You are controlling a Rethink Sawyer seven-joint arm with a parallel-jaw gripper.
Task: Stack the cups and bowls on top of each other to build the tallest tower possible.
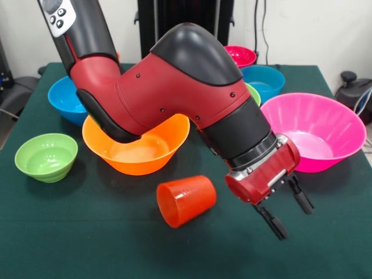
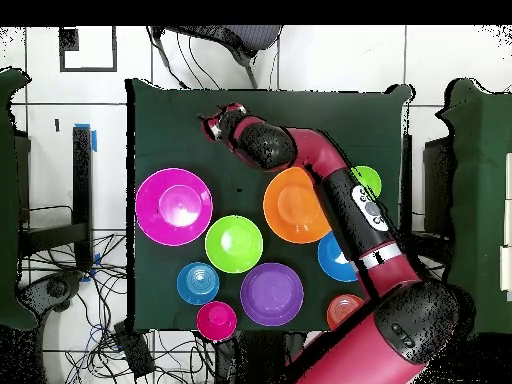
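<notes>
Orange-red, the cup [image 1: 186, 200] lies tipped on the desk [image 1: 87, 244], just beside the pincer [image 1: 288, 210], which hangs open and empty. The bowls, such as the pink bowl [image 1: 317, 131], sit mostly separate; I judge the tower hardly begun.

Purple bowl [image 2: 271, 293] and tumbler [image 1: 186, 200] each arm-hidden in one view.

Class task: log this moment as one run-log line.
gripper: open, empty | orange-red translucent plastic tumbler: on its side | glossy round plastic bowls: spread out, unstacked
</notes>
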